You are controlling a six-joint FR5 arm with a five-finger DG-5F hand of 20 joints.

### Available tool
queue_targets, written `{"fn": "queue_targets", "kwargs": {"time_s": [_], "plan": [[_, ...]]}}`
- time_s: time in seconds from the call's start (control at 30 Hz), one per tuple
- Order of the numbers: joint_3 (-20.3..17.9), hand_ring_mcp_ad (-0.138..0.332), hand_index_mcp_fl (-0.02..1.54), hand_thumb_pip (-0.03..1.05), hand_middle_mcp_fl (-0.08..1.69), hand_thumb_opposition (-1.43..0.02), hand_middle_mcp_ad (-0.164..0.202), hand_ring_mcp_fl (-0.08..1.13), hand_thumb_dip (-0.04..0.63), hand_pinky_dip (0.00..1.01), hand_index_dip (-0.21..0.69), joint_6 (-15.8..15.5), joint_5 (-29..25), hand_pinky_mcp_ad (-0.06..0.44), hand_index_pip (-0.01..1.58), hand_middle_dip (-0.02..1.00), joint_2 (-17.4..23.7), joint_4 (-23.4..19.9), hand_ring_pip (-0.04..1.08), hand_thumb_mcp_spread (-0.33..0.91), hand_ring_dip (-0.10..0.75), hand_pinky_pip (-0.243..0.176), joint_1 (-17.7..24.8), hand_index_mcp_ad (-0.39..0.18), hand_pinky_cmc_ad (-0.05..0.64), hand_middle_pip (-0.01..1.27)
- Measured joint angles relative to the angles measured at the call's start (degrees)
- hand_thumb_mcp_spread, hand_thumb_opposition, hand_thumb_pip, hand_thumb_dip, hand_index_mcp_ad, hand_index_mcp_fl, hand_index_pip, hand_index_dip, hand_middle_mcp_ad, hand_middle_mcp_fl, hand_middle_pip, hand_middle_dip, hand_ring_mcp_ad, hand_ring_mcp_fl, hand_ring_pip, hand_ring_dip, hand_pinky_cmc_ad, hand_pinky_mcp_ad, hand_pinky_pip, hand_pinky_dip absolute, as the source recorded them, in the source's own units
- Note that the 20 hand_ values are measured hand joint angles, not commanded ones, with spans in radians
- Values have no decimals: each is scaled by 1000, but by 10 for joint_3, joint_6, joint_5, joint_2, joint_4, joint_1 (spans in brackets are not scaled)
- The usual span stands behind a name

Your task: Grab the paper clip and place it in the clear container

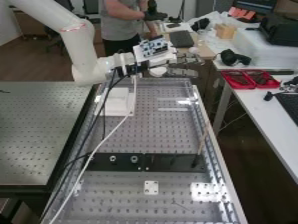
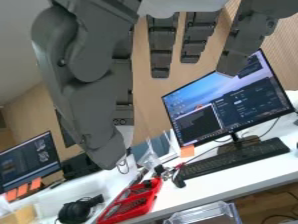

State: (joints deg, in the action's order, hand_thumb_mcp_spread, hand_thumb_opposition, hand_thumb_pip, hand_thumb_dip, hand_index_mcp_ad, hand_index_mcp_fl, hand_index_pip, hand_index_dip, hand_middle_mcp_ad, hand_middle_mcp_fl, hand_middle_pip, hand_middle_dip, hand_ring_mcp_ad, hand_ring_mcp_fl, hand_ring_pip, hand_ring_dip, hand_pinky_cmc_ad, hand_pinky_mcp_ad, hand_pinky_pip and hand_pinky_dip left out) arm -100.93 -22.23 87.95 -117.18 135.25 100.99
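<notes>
The metal bench [image 1: 159, 132] has a grid of holes. On it, far left, lies 1 white block [image 1: 118, 103]; far right, 1 clear container [image 1: 174, 109]. Nearer, 2 black plates [image 1: 174, 161] run across, the left bearing 2 round fittings [image 1: 134, 159]. Nearer still lies 1 small white plate [image 1: 151, 191].
</notes>
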Motion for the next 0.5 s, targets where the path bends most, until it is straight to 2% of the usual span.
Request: {"fn": "queue_targets", "kwargs": {"time_s": [0.2, 0.5], "plan": [[37, 101, 723, 522, 169, -972, 59, 17, 265, 192, 47, -6, -43, 265, 1274, 157, -32, 36, 110, 552, 96, 21, 10, -206, 342, 134], [92, 101, 723, 522, 169, -972, 59, 17, 265, 192, 47, -11, -72, 265, 1274, 161, -79, 89, 110, 552, 93, 21, 17, -206, 342, 134]]}}
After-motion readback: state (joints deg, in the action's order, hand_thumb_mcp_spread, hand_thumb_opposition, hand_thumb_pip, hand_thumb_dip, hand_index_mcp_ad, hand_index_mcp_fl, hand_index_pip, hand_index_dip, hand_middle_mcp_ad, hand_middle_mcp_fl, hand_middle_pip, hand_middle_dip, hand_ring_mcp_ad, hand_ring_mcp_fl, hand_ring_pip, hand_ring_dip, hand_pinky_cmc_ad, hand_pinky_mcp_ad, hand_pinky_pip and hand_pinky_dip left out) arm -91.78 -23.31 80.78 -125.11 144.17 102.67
